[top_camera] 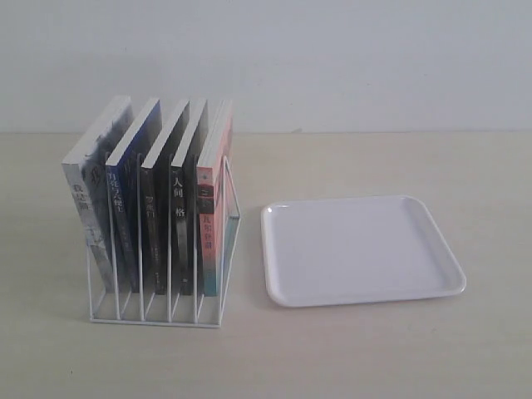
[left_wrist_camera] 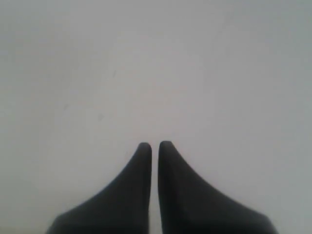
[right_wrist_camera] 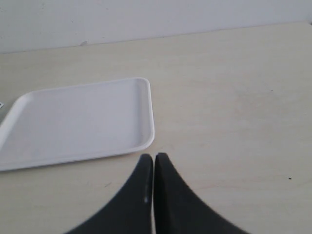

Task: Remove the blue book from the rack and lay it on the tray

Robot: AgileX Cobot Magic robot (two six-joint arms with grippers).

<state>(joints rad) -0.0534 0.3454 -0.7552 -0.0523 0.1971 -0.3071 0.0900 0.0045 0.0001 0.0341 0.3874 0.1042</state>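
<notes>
patience tbh: left hand [left_wrist_camera: 154,145] and right hand [right_wrist_camera: 154,156] are both closed on nothing, so one should be opened before the blue book [top_camera: 118,208] is pinched up top.

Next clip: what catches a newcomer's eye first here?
A white wire rack with five standing books is on the left of the exterior view, the blue book second from its left end. Right of it lies the glossy white tray with nothing on it. The right gripper is shut near a tray corner.
</notes>
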